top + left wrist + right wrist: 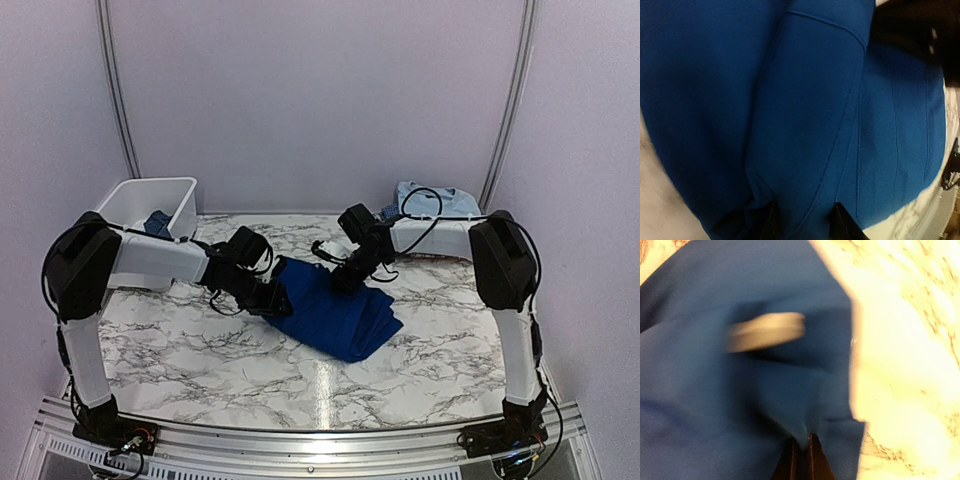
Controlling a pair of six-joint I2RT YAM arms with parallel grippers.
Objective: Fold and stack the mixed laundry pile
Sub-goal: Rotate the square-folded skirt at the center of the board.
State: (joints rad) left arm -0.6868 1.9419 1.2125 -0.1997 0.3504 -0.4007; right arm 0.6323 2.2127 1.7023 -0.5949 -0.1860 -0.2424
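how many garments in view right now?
3. A royal blue garment in the middle; a light blue shirt at the back right; a dark piece inside the white bin. More may be hidden in the bin.

high rear overview, wrists close on garment (335, 310)

Centre stage, the plain royal blue cloth garment (340, 310) is solid colour, no print, its seam lines the same blue. Beneath it, the white marble-look tabletop (200, 350) runs with grey veins. Back left, a white rectangular plastic bin (130, 200); back right, a pale blue crumpled cloth (440, 200).
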